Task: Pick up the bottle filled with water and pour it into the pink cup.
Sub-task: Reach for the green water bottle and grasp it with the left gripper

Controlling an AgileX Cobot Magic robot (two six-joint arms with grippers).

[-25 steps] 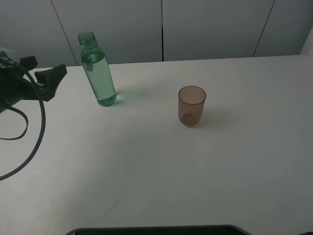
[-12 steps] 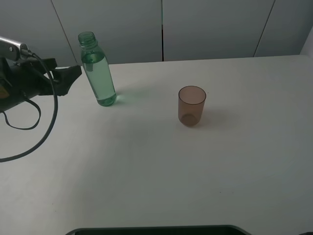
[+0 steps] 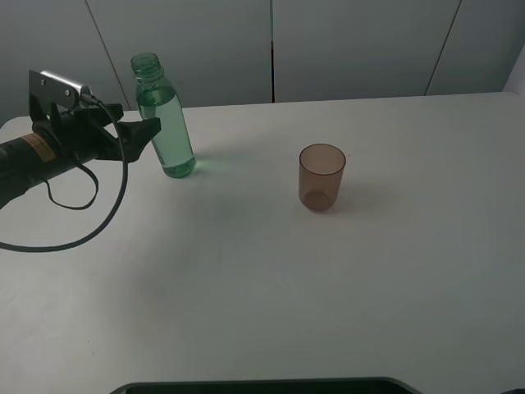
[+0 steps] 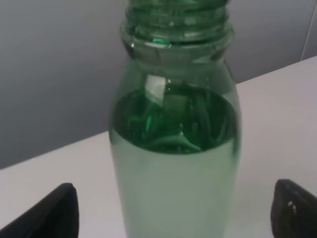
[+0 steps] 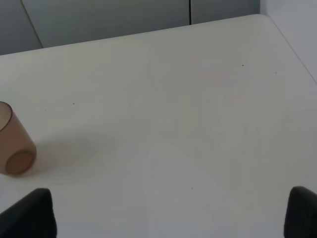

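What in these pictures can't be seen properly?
Base of the bottle: left wrist view, cut by the edge.
Part of the pink cup: right wrist view, cut by the edge.
The right tool: only fingertips show; absent from high view.
Whether the left tool touches it: high view, too small.

Glossy green plastic bottle (image 3: 166, 123), translucent plastic pink cup (image 3: 321, 176), smooth matt white table (image 3: 287, 279)
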